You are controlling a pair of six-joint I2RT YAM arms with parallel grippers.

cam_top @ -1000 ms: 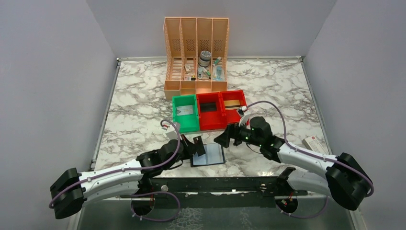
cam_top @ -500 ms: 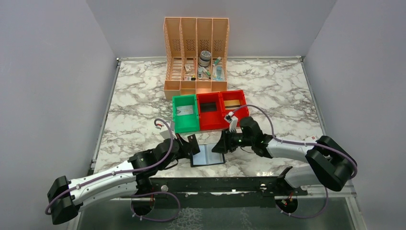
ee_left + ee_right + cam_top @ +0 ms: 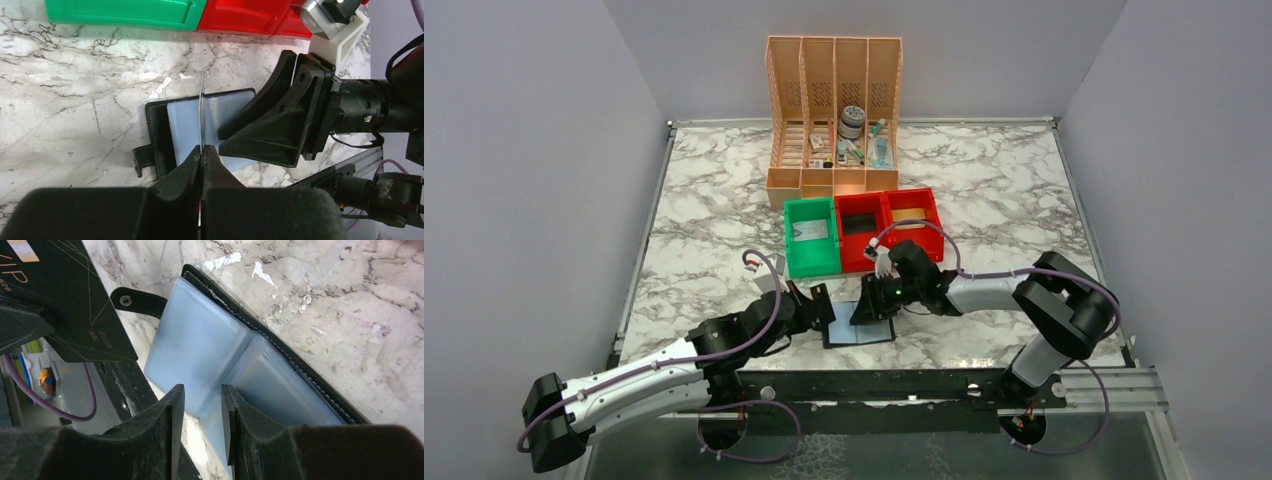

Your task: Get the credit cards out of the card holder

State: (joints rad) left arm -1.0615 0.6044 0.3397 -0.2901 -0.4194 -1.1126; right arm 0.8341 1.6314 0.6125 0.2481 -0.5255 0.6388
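From above, the card holder point(image 3: 861, 328) lies open on the table point(image 3: 724, 200), close to the near edge and about midway along it; a tug on it could drag it over that edge, since nothing visibly pins it down. The left claw point(image 3: 822, 303) holds a dark card point(image 3: 823, 296) upright just beside the holder's left side; the right claw point(image 3: 867, 303) reaches over its right half; the two stand near enough that a careless swing might knock them together. The green bin point(image 3: 812, 236) and red bins point(image 3: 866, 232) sit just beyond, toward the table's middle.

In the left wrist view, the card point(image 3: 201, 110) shows edge-on and is pinched only at its lower end, so it may pivot or slip; the left claw point(image 3: 202, 150) is closed flat on it, above the pale blue lining of the card holder point(image 3: 182, 125); the right claw point(image 3: 223, 141) has its tip at the right-hand sleeves.

In the right wrist view, closing on a sleeve rather than on a card inside would likely lift the whole card holder point(image 3: 210, 345); the right claw point(image 3: 202, 422) has its jaws narrowly apart, with the sleeve's near edge in the gap; whether they already press on it I cannot tell. The card point(image 3: 75, 300) hangs clear of the tab point(image 3: 135, 301).
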